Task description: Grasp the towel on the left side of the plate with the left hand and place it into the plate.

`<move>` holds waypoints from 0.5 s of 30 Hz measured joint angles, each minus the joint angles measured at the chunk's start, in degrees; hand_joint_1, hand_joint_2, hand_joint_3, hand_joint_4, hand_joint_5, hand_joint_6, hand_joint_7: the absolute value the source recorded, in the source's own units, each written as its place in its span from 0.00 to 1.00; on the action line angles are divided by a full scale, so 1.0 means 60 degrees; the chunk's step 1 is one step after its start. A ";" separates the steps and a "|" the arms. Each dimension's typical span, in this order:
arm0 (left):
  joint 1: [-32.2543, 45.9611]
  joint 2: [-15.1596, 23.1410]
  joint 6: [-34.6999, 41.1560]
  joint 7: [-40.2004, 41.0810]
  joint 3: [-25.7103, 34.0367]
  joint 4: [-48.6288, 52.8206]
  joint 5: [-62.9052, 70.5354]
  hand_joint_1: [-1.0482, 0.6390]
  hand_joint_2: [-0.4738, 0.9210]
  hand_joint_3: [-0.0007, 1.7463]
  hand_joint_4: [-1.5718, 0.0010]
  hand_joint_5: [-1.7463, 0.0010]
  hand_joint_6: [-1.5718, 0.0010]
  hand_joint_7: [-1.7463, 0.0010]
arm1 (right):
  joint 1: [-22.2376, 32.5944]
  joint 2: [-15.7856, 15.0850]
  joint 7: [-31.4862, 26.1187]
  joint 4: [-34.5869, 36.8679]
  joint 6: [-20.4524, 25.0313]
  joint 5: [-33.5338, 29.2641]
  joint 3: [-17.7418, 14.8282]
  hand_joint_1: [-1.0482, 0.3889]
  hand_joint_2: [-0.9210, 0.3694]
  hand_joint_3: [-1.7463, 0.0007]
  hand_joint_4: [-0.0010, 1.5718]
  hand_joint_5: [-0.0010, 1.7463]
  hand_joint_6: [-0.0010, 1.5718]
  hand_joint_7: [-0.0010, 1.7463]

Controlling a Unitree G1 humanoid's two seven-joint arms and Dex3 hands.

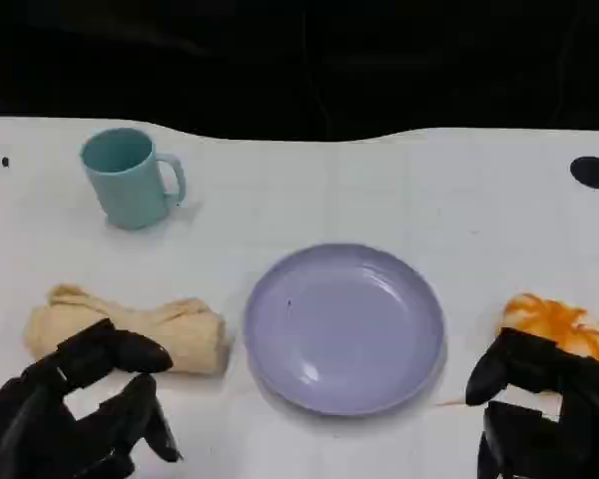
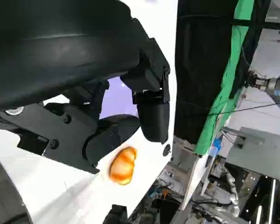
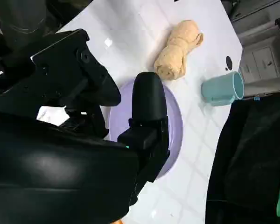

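Note:
A rolled beige towel [image 1: 140, 329] lies on the white table just left of the lavender plate [image 1: 344, 324]. My left hand [image 1: 75, 409] hovers at the near edge in front of the towel, fingers nearly closed and holding nothing; one fingertip overlaps the towel's near edge. At the lower right my right hand [image 1: 539, 409] is nearly closed too, beside an orange bread roll [image 1: 564, 324]. The right wrist view has the towel [image 3: 178, 49] beyond the plate [image 3: 175, 126]. In the left wrist view the roll [image 2: 122, 164] sits past my fingers [image 2: 151, 109].
A teal mug [image 1: 130, 178] stands at the back left, seen again as a mug [image 3: 222, 87] in the right wrist view. The table's far edge meets a black backdrop. Bare white surface lies between mug, towel and plate.

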 measured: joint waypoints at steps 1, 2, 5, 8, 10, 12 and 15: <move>0.0000 0.0003 -0.0005 -0.0008 0.0000 0.0004 0.0010 0.51 0.81 0.53 0.50 0.07 0.51 0.19 | -0.0001 0.0000 0.0000 0.0000 0.0000 0.0000 0.0000 0.69 0.31 0.22 0.49 1.00 0.37 0.97; 0.0000 0.0006 -0.0015 -0.0018 -0.0002 0.0006 0.0035 0.51 0.80 0.53 0.50 0.07 0.51 0.19 | -0.0002 0.0000 0.0000 0.0000 0.0000 0.0000 0.0000 0.69 0.31 0.22 0.49 1.00 0.37 0.97; 0.0000 0.0012 -0.0021 -0.0020 -0.0006 0.0006 0.0180 0.51 0.80 0.52 0.50 0.07 0.51 0.20 | -0.0006 0.0000 -0.0001 0.0001 0.0000 -0.0003 0.0003 0.69 0.31 0.22 0.49 1.00 0.37 0.97; 0.0000 0.0012 -0.0021 -0.0022 -0.0005 0.0007 0.0183 0.50 0.81 0.52 0.50 0.07 0.51 0.20 | -0.0026 -0.0001 -0.0002 0.0000 0.0005 -0.0006 0.0008 0.69 0.31 0.22 0.49 1.00 0.37 0.97; 0.0000 0.0012 -0.0021 -0.0023 -0.0005 0.0006 0.0185 0.51 0.81 0.52 0.50 0.07 0.51 0.20 | -0.0035 -0.0003 -0.0001 0.0001 0.0005 -0.0010 0.0023 0.69 0.31 0.22 0.49 1.00 0.36 0.97; 0.0000 0.0011 -0.0021 -0.0023 -0.0005 0.0006 0.0184 0.51 0.81 0.52 0.50 0.07 0.51 0.20 | -0.0035 -0.0005 0.0000 0.0001 0.0004 -0.0014 0.0034 0.69 0.31 0.23 0.49 1.00 0.36 0.97; 0.0000 0.0011 -0.0020 -0.0023 -0.0005 0.0006 0.0183 0.51 0.81 0.52 0.50 0.07 0.51 0.20 | -0.0035 -0.0007 0.0009 0.0031 0.0003 -0.0015 0.0036 0.69 0.30 0.23 0.49 1.00 0.36 0.97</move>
